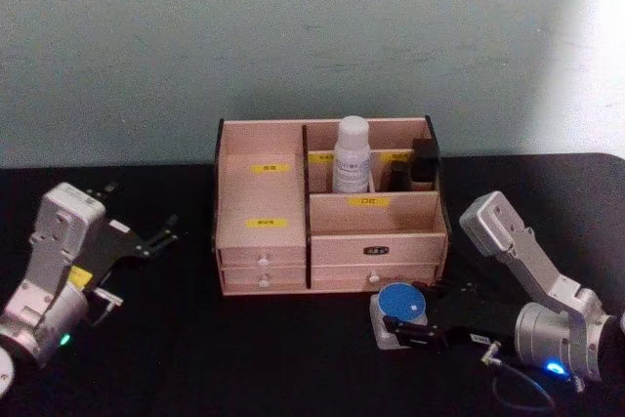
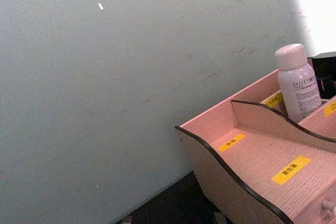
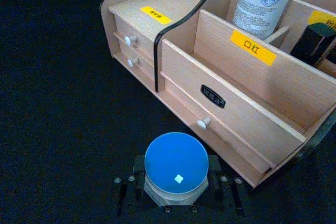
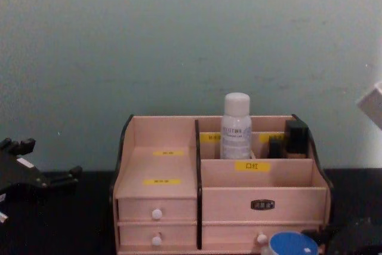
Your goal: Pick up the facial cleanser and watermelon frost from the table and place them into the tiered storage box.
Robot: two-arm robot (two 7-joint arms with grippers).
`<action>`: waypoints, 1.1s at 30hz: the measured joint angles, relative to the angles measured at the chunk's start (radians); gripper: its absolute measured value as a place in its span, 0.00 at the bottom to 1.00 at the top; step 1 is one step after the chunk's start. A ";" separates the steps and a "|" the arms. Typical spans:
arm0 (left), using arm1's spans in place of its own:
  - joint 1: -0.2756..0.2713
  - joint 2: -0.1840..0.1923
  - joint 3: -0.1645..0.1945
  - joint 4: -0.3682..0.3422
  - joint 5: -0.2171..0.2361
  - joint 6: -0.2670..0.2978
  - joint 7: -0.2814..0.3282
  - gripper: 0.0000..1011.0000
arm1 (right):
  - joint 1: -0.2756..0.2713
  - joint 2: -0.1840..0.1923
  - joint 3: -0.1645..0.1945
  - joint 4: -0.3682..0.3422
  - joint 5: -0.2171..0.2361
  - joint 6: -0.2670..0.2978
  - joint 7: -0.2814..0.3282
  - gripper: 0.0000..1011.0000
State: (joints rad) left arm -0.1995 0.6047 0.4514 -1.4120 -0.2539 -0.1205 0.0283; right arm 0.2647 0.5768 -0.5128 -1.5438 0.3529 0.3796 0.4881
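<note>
Right gripper (image 3: 176,184) clamps blue-lidded jar (image 3: 176,161) near storage box's (image 3: 252,90) drawers — left gripper (image 1: 146,205) open.

Robot lab test bench, staged setup. Plain pale green wall (image 1: 293,36) across upper half of frame. Black tabletop (image 1: 195,358) across lower half. Wooden tiered storage box (image 1: 264,241) at centre, yellow labels (image 1: 369,201) on compartments. Left arm (image 1: 49,271), right arm (image 1: 547,310) at lower corners.
</note>
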 joint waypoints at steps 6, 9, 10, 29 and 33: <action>0.000 0.000 0.000 0.000 0.000 0.000 0.000 0.99 | -0.013 0.003 0.020 -0.017 0.021 -0.010 0.005 0.70; 0.000 0.000 0.000 0.000 0.000 0.000 0.000 0.99 | -0.020 0.010 0.032 -0.036 0.038 -0.019 0.015 0.70; 0.000 0.000 0.000 0.000 0.000 0.000 0.000 0.99 | -0.021 0.013 0.035 -0.040 0.042 -0.021 0.017 0.70; 0.000 0.000 0.000 0.000 0.000 0.000 0.000 0.99 | 0.064 -0.004 0.053 -0.065 0.100 -0.073 0.021 0.70; 0.000 0.000 0.000 0.000 0.000 0.000 0.000 0.99 | 0.112 -0.024 0.029 -0.038 0.094 -0.076 0.026 0.70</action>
State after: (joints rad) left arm -0.1995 0.6047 0.4514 -1.4119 -0.2539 -0.1205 0.0283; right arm 0.3769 0.5524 -0.4837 -1.5821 0.4470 0.3035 0.5142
